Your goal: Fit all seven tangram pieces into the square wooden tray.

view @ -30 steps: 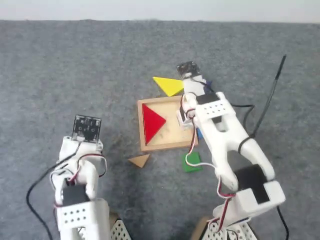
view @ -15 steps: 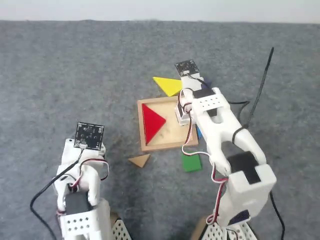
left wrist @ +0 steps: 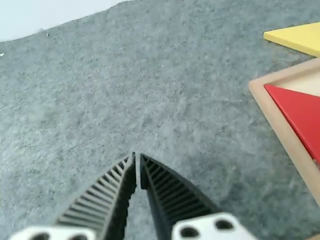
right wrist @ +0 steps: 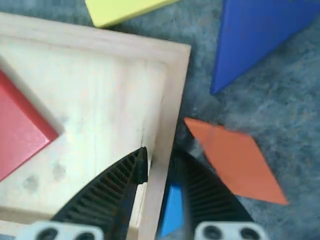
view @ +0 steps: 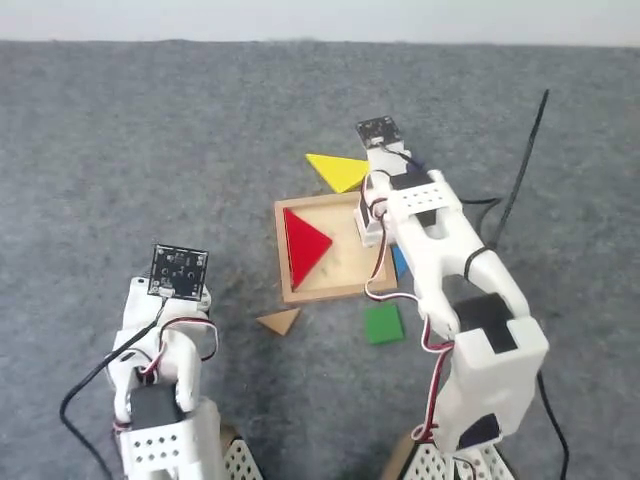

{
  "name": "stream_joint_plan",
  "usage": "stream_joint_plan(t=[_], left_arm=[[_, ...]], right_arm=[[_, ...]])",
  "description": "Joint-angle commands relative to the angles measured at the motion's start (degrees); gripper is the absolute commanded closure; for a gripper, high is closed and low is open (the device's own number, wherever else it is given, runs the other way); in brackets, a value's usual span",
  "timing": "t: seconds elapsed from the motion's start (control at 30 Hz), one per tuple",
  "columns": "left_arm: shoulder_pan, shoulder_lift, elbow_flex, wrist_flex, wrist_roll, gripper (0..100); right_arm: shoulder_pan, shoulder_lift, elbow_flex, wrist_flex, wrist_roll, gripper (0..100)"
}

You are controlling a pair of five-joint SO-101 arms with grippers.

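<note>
The left gripper (left wrist: 136, 162) hangs over bare grey felt table (view: 150, 130) at the left, its claw pressed together on nothing; near it lies a small tan wooden triangle (view: 281, 320), just outside the near corner of the square wooden tray (view: 283, 250); the tray sits mid-table and holds a large red triangle (view: 303, 243) flat against its left wall; a large yellow triangle (view: 338, 170) lies just beyond the tray's far edge; a green square piece (view: 384, 324) lies on the felt near the tray's near right corner; the right gripper (right wrist: 161, 162) straddles the tray's right wall, one finger inside, one outside, not yet closed on that wall; beside it on the felt lie a small light blue piece (right wrist: 172, 210), an orange parallelogram (right wrist: 232, 157) and a large dark blue triangle (right wrist: 255, 35).
</note>
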Motion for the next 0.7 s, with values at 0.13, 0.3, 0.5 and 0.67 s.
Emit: stream_joint_plan(t=[0.13,0.3,0.5,0.67], left_arm=[[0.26,-0.79,-0.66,0.09,-0.62,99],[0.26,-0.79,-0.66,0.09,-0.62,99],[0.26,-0.79,-0.66,0.26,-0.62,99],[0.18,-0.79,-0.66,0.26,-0.62,99]], right_arm=[[-1.54,-0.75,-1.32,0.84,1.41,86.9],[-2.86,-0.84,0.0,0.92,1.49,98.6],[-4.18,-2.24,1.85,4.18,1.49,99.1],[-7.78,-3.56,2.02,10.07,-0.35,99.1]])
